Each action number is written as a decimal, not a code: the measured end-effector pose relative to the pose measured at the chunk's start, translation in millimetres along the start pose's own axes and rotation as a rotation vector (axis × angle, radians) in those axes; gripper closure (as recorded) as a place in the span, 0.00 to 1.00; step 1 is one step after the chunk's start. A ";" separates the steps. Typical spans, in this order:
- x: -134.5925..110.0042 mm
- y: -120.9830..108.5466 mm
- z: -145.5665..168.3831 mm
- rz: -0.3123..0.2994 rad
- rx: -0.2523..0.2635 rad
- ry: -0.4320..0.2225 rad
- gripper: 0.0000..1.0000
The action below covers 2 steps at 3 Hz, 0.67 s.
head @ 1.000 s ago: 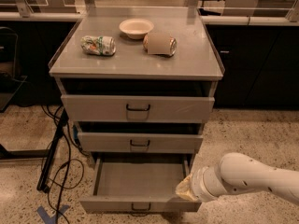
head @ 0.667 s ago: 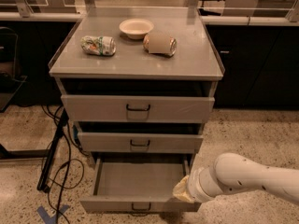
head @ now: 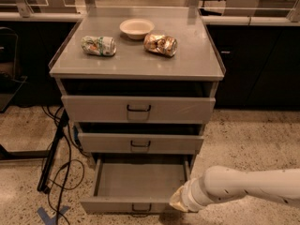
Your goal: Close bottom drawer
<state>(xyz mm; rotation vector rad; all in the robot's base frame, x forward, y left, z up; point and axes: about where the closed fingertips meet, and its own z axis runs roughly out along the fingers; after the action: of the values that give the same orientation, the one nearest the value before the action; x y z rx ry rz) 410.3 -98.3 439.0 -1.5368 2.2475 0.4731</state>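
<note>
The bottom drawer (head: 126, 204) of the grey metal cabinet is pulled far out, its empty tray open to view, with a small dark wire handle (head: 141, 207) on its low front panel. My gripper (head: 176, 202) is at the end of the white arm coming in from the right. It sits at the right end of the drawer's front panel, low near the floor. The closed fingers poke out past the wrist.
The middle drawer (head: 140, 143) and top drawer (head: 138, 108) stick out slightly. On the cabinet top (head: 136, 64) lie a white bowl (head: 136, 28) and two crumpled cans (head: 98, 45) (head: 161, 43). Black cables (head: 58, 158) trail on the floor at left. Blue tape (head: 49, 216) marks the floor.
The arm has shifted slightly left along the drawer's front right corner. The drawer is as far out as before.
</note>
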 end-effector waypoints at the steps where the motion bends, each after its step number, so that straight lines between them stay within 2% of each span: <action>1: 18.2 -1.3 36.9 0.015 0.000 -0.023 1.00; 2: 34.6 -9.1 64.7 0.017 0.004 -0.063 1.00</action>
<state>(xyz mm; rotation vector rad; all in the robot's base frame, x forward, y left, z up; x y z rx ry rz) 414.9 -98.8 365.3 -1.4812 2.2143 0.5139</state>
